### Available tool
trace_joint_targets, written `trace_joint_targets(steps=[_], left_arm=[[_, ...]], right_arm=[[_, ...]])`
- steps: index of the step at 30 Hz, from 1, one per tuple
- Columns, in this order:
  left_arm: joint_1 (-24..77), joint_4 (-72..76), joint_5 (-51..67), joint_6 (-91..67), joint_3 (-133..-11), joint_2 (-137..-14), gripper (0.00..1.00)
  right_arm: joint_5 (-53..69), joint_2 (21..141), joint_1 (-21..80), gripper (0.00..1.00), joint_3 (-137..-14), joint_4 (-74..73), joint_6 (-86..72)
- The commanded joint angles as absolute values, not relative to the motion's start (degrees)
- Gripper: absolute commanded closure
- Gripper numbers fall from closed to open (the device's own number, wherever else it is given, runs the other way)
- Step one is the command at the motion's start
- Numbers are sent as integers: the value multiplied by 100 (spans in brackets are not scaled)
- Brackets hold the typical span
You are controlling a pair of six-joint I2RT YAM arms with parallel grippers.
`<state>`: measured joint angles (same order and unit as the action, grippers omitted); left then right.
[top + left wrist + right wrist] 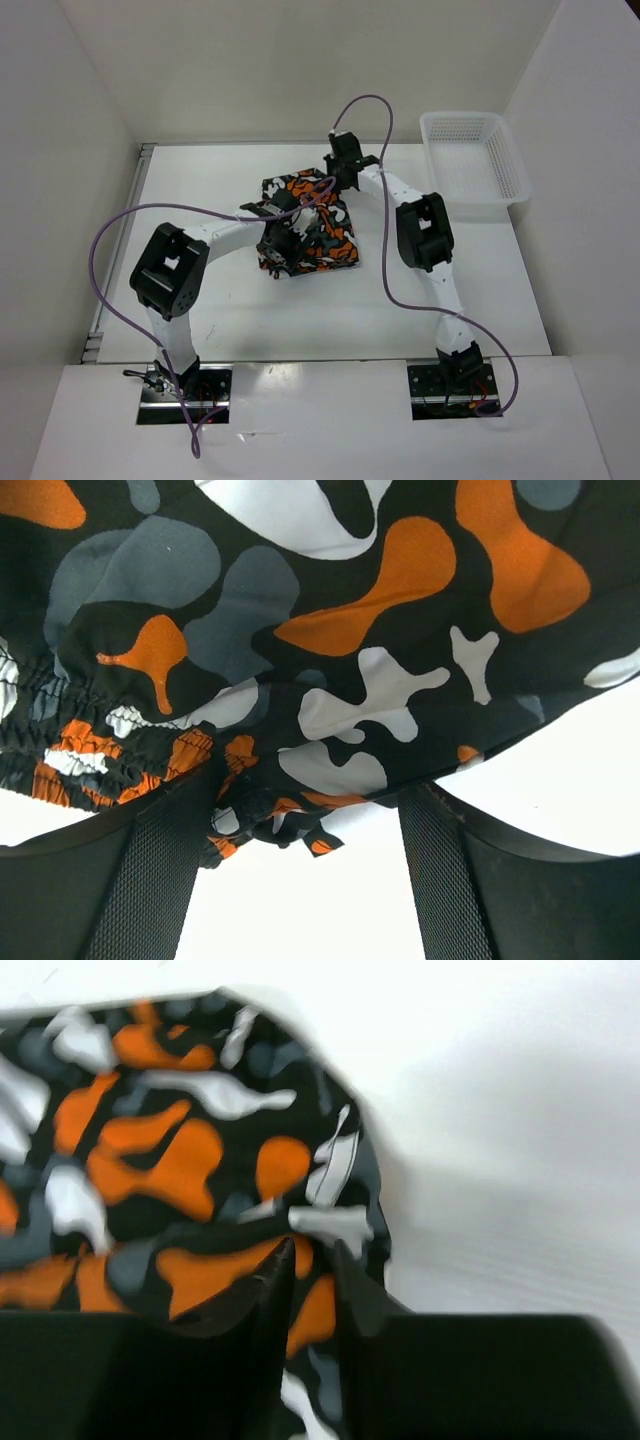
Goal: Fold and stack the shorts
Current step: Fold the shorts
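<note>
The black-and-white left arm [165, 275] rises from its base to a raised elbow, then reaches forward and inward with the wrist angled down. Its black two-finger left tool [305, 825] stands with jaws spread wide, the mesh-textured fingers [150, 880] well apart. The right arm [425, 235] stretches farther back, its wrist bent toward the left. The right tool [308, 1270] has its jaws almost together, with only a thin gap. They seem to pinch a fold of the orange, black, white and grey camouflage-print fabric shorts [180, 1170], though that view is blurred.
</note>
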<state>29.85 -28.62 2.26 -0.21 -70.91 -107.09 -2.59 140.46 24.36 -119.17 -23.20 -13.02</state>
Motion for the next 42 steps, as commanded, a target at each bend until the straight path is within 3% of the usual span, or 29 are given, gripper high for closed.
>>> trace_joint_targets(steps=[1,4,7,11,16,21,27,29,33,36,42], left_arm=[[2962,-3497,-10,0,-7233,-10627,20],[3023,-3770,245,0,-7575,-10408,19],[3023,-4007,403,0,-7752,-10161,19],[3023,-4201,860,0,-7813,-9924,18],[2682,-4026,1134,0,-7507,-9817,17],[2101,-3455,924,0,-7050,-9949,17],[2101,-2848,590,0,-6496,-10134,16],[2162,-2655,527,0,-6258,-10186,16],[2162,-2549,475,0,-6135,-10248,15],[2162,-2671,475,0,-6073,-10248,15],[2048,-3496,615,0,-6126,-9564,15]], right_arm=[[347,12737,2399,70,-11664,-2328,-810],[1611,11859,2277,51,-10334,-2653,-361],[2240,11023,2215,45,-9320,-2909,43],[2442,10337,2162,45,-7590,-2909,185],[2697,10230,2040,50,-6655,-2488,-70],[2996,10529,2039,50,-6548,-2215,-245],[3076,10828,2039,50,-6593,-2092,-299],[3076,10889,2039,57,-6513,-2039,-299],[3076,10890,2039,87,-6354,-2039,-185],[3224,10811,2039,100,-6302,-2249,157],[3612,10328,2039,100,-5925,-2681,773]])
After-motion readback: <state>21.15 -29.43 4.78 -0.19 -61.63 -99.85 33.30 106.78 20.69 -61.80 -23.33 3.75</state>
